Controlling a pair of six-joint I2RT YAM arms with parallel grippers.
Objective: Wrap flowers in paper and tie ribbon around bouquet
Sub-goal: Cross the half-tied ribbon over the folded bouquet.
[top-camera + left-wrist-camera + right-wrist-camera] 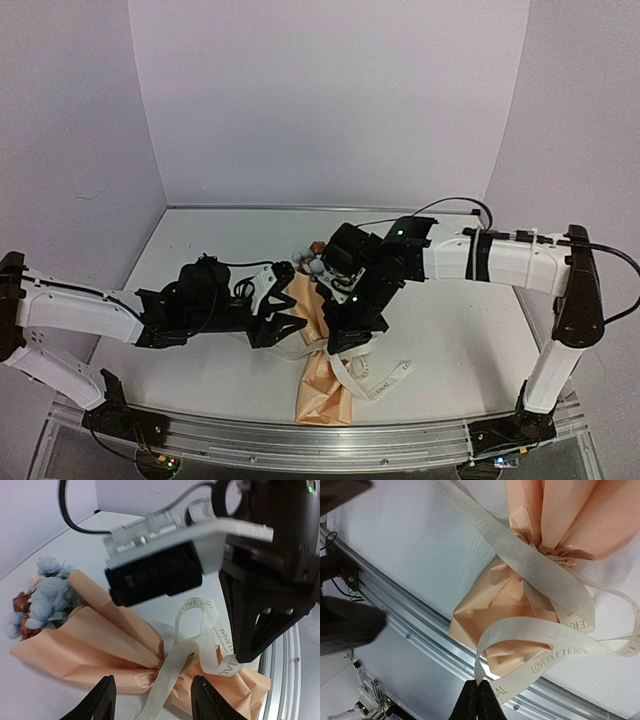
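Lettering on the ribbon (540, 570) reads "LOVE IS ETERNAL" in the right wrist view. The left wrist view gives only fragments of it, "LOVE" among them. The right gripper (477, 692) is clamped on the ribbon near its free end. The left gripper (154, 692) stands partly apart and holds nothing. The bouquet (322, 390) lies on the table (450, 340), with the ribbon wrapped at its pinched waist. Only the left wrist view shows the pale blue blooms (50, 592) clearly.
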